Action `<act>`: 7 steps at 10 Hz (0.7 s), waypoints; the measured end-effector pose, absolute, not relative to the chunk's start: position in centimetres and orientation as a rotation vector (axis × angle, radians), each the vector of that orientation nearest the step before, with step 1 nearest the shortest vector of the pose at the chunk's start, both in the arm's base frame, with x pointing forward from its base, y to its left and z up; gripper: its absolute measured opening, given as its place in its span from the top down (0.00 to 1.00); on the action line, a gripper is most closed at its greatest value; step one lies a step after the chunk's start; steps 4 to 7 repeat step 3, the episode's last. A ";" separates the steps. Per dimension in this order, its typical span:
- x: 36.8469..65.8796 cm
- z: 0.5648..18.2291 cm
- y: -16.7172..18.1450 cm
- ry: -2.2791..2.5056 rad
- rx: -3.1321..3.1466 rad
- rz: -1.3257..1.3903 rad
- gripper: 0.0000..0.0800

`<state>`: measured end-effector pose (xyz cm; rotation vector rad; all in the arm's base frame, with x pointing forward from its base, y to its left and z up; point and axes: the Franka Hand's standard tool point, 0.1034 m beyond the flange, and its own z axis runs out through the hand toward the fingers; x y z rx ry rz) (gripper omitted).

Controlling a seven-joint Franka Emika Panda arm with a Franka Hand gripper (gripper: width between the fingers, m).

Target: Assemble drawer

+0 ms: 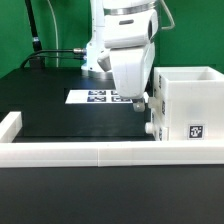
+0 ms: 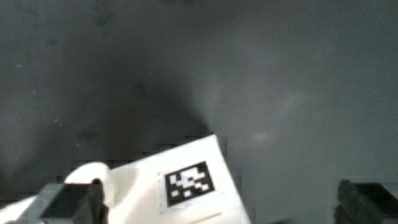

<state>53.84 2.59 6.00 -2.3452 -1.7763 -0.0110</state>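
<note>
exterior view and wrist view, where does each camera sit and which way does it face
Exterior view: off the arm, low at the table's edge, facing the arm, the marker board and the drawer housing; the pincer shows.
Wrist view: on the wrist, looking down past the fingers at a tagged white part.
Shared: the pincer, drawer housing and dark tabletop.

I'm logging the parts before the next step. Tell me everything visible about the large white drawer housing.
The drawer housing is a boxy white part, plastic by its look, open at the top with thin walls. It stands upright on the black table at the exterior view's right, close behind the low white border wall. A black-and-white square tag sits on its front face. The gripper hangs at its side facing the exterior view's left; whether they touch cannot be told. The wrist view shows a tagged white piece, the housing's own side.
</note>
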 end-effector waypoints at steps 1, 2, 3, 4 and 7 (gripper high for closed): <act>53.8 5.9 2.7 -1.777 -2.344 -0.010 0.19; 53.8 5.9 2.6 -1.776 -2.344 -0.010 0.19; 53.8 5.9 2.6 -1.775 -2.344 -0.010 0.19; 53.8 5.9 2.6 -1.775 -2.344 -0.010 0.19; 53.8 5.9 2.6 -1.775 -2.344 -0.010 0.19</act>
